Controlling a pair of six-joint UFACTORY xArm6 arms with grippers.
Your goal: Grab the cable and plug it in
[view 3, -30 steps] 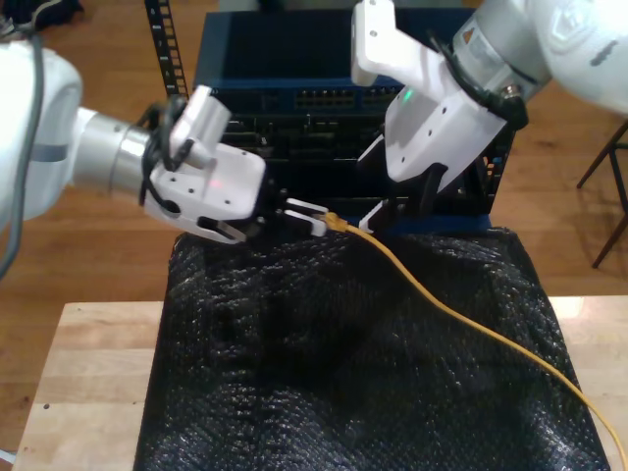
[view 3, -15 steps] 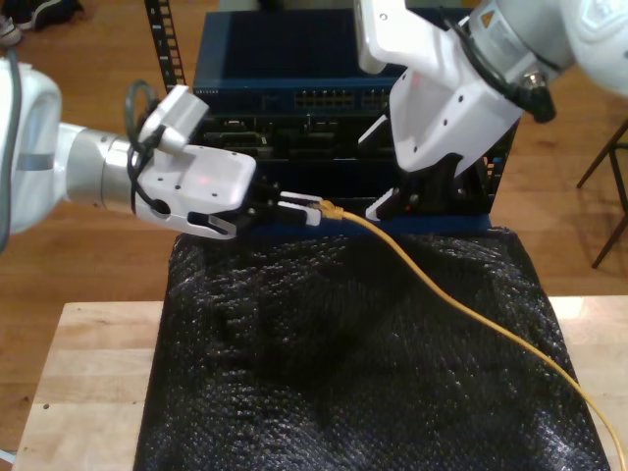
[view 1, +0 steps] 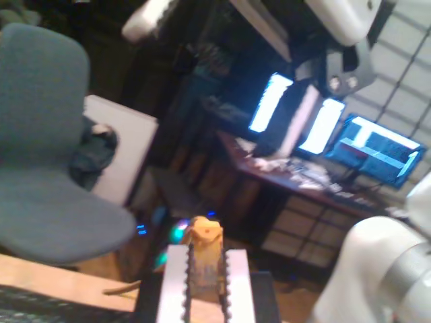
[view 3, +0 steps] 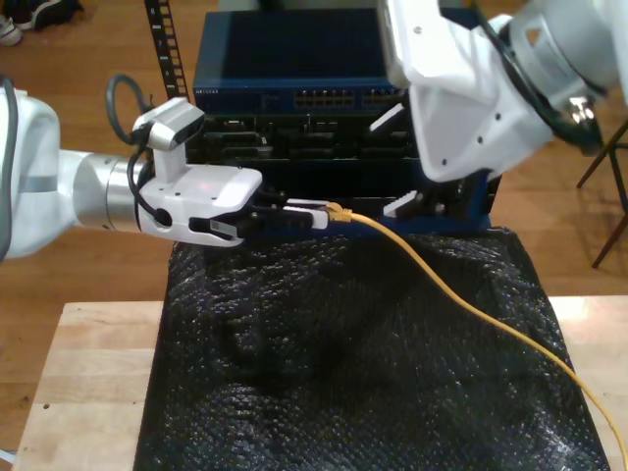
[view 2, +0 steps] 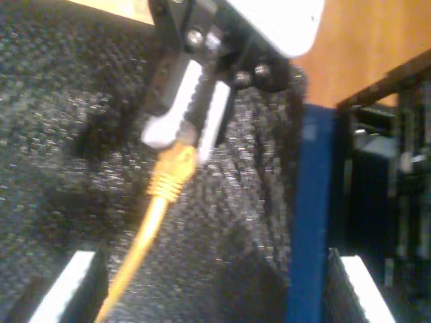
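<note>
My first gripper (view 3: pixel 316 215), at the exterior view's left, is gripping the cable (view 3: pixel 461 299) just behind its plug end; jaws are narrow, clamped on the yellow boot, as the first wrist view confirms (view 1: pixel 205 266). The clear plug tip is too small to make out. From the jaws the cable is trailing over the black mat (view 3: pixel 343 373) toward the near right of the exterior view and leaving the frame there. The mat is covering the tabletop (view 3: pixel 88 383).

My second gripper (view 3: pixel 432 203) is hanging at the exterior view's right, near the blue rack unit (view 3: pixel 294 69). Its jaws are standing wide apart, holding nothing, with the cable passing between them in the second wrist view.

Step in hand, est.: grab is done; handover to the second gripper is underway. Next move req.: close the second gripper on the cable behind the plug. Port choice cannot be told.
</note>
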